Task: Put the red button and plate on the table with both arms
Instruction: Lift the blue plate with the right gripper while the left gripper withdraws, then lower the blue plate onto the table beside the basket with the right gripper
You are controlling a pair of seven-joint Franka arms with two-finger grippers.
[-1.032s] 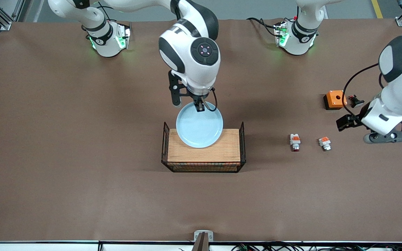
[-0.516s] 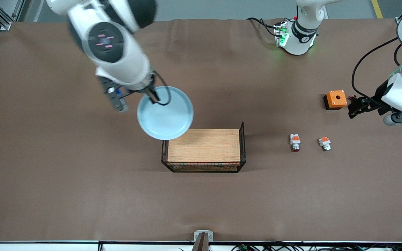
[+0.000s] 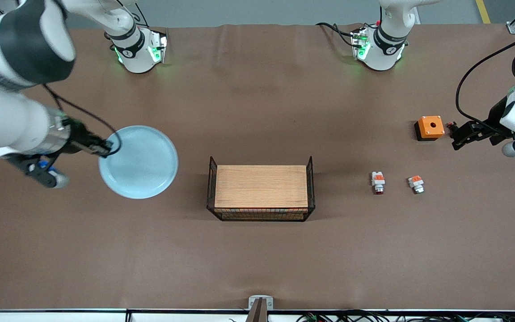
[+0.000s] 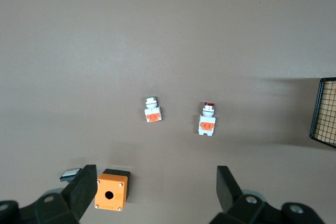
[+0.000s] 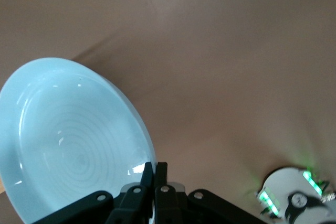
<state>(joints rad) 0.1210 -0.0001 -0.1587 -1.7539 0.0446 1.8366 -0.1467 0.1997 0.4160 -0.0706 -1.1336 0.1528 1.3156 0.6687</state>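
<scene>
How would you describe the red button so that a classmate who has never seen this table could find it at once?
Start at the wooden-topped wire rack in the middle of the table and look toward the left arm's end. Two small orange-and-white switch blocks lie there side by side. The red button is the one closer to the rack, with a dark red tip, while its neighbour has a pale grey tip.

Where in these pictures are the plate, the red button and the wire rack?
plate (image 3: 143,163): front view, centre of its face.
red button (image 3: 378,183): front view, white-grey body.
wire rack (image 3: 261,192): front view, wooden top.

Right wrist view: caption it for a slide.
Right gripper pinches the rim of the pale blue plate, held above the brown table.
</scene>
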